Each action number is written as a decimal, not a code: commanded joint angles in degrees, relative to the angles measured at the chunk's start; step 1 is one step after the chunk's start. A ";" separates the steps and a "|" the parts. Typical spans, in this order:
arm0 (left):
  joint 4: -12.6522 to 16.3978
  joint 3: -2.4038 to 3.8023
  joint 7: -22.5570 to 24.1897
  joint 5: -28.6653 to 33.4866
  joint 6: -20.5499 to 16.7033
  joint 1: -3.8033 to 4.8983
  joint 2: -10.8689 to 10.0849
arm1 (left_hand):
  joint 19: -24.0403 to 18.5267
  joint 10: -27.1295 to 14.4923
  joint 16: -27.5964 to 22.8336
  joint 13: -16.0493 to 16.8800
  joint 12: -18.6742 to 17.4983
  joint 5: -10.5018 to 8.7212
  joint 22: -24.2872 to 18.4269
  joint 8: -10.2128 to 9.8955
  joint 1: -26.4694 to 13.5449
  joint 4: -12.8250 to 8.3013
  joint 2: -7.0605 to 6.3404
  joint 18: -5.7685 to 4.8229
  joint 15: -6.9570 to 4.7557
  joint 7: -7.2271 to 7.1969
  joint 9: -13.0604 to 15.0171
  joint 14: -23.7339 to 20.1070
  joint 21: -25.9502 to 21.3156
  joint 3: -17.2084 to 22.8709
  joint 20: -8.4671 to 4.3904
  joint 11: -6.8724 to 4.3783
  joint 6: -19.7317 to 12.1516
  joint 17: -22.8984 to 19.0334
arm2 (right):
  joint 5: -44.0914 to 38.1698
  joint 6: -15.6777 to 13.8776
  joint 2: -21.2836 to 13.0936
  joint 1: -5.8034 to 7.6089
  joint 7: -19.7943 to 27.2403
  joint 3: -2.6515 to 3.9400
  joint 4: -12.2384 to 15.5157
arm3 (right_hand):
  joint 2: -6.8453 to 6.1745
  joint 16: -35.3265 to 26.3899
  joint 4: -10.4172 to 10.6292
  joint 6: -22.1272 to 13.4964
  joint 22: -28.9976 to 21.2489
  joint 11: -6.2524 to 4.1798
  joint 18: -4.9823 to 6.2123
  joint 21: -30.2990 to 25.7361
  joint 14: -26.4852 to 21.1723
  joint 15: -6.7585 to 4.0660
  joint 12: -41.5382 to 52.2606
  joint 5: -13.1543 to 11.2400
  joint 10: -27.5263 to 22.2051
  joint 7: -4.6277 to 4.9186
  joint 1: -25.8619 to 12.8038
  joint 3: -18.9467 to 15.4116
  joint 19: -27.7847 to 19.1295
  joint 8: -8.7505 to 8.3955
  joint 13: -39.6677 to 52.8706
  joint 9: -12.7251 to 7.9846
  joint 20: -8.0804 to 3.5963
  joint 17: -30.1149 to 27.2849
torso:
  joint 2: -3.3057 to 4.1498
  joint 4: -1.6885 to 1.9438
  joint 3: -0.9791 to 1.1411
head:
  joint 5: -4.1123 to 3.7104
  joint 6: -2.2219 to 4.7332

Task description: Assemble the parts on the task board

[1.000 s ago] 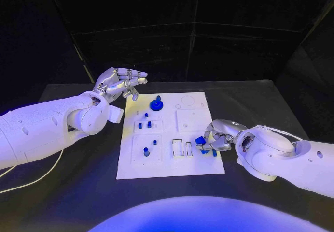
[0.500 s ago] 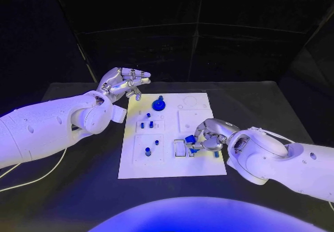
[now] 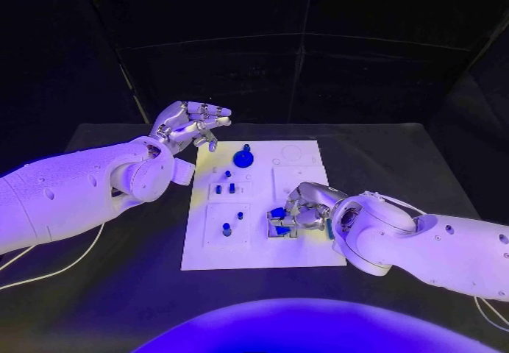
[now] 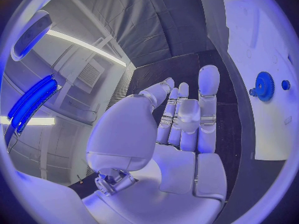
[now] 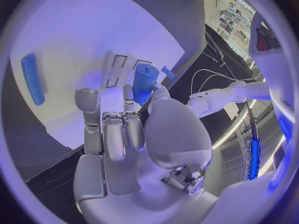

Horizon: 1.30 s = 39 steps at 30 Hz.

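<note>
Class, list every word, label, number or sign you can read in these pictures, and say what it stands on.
None: no text can be read in any view.
The task board bears only outlined shapes, no lettering.
The blue part held by the right hand is plain.
The left hand and both white arms carry no readable marks.

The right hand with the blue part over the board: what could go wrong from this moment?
1. The right hand pinches the blue part at its fingertips only, so it might slip or tilt when pressed down.
2. The rectangular slots on the task board are narrow; a small misalignment could jam the part.
3. A loose blue cylinder lies on the board near the hand and might get knocked.
</note>
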 commanded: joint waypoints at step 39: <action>-0.19 0.02 0.17 0.59 0.49 0.09 0.35 | -0.13 -0.53 0.29 0.06 0.26 0.10 -0.02 0.27 -0.34 0.26 0.23 0.35 0.37 0.09 0.04 -0.17 -0.30 0.08 0.20 -0.12 -0.58 -0.06 | -0.93 0.07 1.43 0.10 -2.50 0.04 -1.60 | -4.00 -0.20 0.20 0.74 -1.18 -0.55 -0.30 -0.89 5.56 -0.57 -1.64 -17.04 1.86 -0.22 -8.52 -3.74 -0.44 -1.10 8.28 2.55 -0.36 12.67 | -0.08 -0.10 0.04 | 0.78 -0.31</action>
